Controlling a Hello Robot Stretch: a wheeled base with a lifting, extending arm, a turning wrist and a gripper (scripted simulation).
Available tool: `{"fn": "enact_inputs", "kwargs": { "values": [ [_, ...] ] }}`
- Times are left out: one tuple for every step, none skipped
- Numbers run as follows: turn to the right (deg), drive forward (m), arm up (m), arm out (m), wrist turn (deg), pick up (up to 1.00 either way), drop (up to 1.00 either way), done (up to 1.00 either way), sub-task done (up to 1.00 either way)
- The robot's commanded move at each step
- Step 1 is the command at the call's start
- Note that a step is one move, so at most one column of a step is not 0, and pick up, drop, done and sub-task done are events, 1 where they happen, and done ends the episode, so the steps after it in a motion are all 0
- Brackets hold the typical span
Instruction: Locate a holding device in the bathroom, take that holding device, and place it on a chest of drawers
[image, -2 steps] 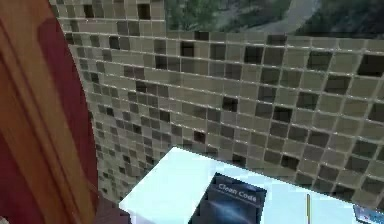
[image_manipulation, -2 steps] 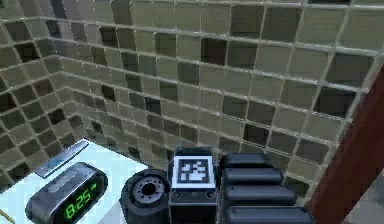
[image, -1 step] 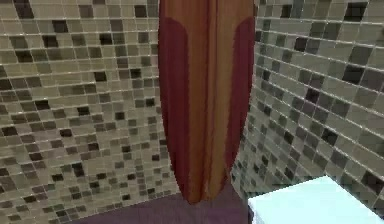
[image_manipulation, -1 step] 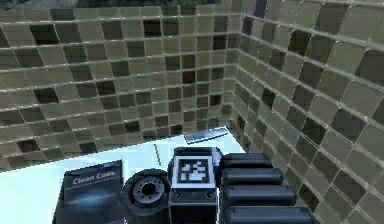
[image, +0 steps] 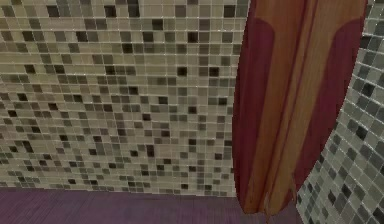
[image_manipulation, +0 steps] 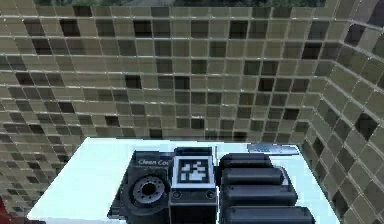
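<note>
In the arm side view the dark arm (image_manipulation: 250, 190) rises from the bottom edge over a pale blue-white top (image_manipulation: 85, 175). A white square with black marks (image_manipulation: 195, 170) stands at its far end. Left of that sits the gripper's dark body (image_manipulation: 148, 190). I cannot make out its fingers, so I cannot tell whether it holds anything. A small flat grey thing (image_manipulation: 270, 150) lies on the pale top just beyond the arm, too small to name.
Mosaic tile walls (image_manipulation: 180, 80) close in behind and right of the pale top. In the forward view a tiled wall (image: 110, 100) stands close ahead, a red and orange surfboard stands at the right, and a strip of purple floor (image: 100, 208) runs below.
</note>
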Motion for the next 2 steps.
{"fn": "enact_inputs", "kwargs": {
  "values": [
    [0.0,0.00,0.00,0.18,0.0,0.00,0.00,0.00,0.00],
    [0.0,0.00,0.00,0.00,45.0,0.00,0.00,0.00,0.00]
  ]
}}
